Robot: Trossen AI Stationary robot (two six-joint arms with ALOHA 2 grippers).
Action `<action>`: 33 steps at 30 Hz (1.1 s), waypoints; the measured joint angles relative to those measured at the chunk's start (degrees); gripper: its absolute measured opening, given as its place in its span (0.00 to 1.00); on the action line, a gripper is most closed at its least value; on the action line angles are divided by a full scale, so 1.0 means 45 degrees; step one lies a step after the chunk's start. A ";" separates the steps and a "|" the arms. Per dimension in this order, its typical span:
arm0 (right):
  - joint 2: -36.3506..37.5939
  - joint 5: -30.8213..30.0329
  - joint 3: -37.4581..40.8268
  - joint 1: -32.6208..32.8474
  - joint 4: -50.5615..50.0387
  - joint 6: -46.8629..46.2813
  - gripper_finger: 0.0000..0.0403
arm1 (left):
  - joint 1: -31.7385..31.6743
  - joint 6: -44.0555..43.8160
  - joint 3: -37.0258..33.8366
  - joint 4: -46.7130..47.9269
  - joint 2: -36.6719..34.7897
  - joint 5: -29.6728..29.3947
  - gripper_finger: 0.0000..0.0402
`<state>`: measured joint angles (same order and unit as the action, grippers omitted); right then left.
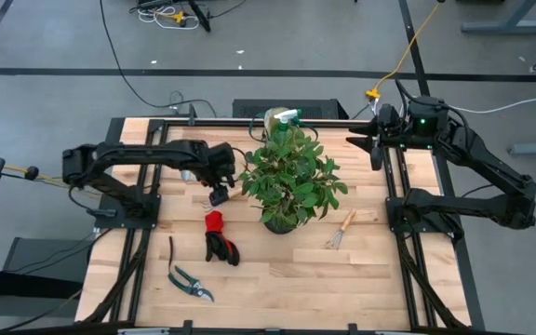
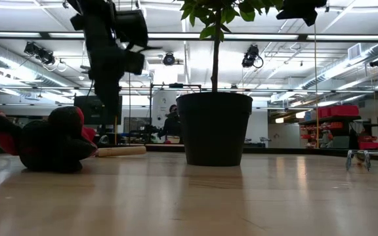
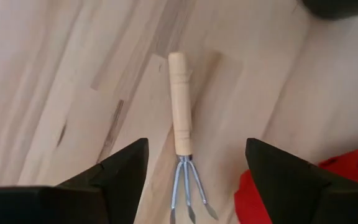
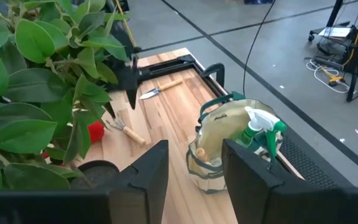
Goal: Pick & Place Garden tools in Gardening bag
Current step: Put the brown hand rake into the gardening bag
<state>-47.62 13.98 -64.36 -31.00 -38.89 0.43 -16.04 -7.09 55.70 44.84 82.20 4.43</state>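
Lying flat on the worktop (image 1: 277, 279), a wooden-handled hand rake (image 3: 182, 155) is sitting directly between the spread fingers of the left pincer (image 3: 194, 177), which is hovering over it with its jaws wide apart and touching nothing; bare wood is showing on both sides of the handle, while the red-and-black gloves (image 1: 220, 237) are lying just beside the tines. Nearer the front edge, the dark pruning shears (image 1: 190, 282) are resting apart from the gloves with open boards around them. A leafy potted plant (image 1: 289, 177) is standing mid-worktop, crowding the left pincer's inner side, and a second rake (image 1: 341, 230) is lying beyond it, near the right rail. The gardening bag (image 4: 225, 146) is sitting at the far edge behind the plant, with a green spray bottle (image 4: 260, 132) standing in it. The right pincer (image 4: 194, 171) is hanging above that far right corner, partly open and holding nothing, looking down toward the bag.
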 joint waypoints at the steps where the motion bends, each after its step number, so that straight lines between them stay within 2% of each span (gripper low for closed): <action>1: -0.0012 0.0000 0.0000 -0.0001 0.0034 0.0000 0.37 | 0.0049 0.0047 0.0000 -0.0038 0.0242 -0.0073 0.68; 16: -0.0038 -0.0005 0.0000 0.0000 0.0117 0.0093 0.37 | 0.0110 0.0049 0.0000 -0.0516 0.2767 -0.0375 0.67; 25: -0.0038 -0.0010 0.0000 0.0000 0.0124 0.0092 0.37 | 0.0403 -0.0006 0.0005 -0.0939 0.3438 -0.0403 0.67; 33: -0.0038 -0.0578 0.0000 -0.0005 0.0126 0.0087 0.37 | 0.0709 -0.0027 0.0019 -0.0989 0.3843 -0.0663 0.67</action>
<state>-47.79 11.38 -64.36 -31.03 -38.33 0.82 -12.85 -7.21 55.79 40.39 99.49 1.45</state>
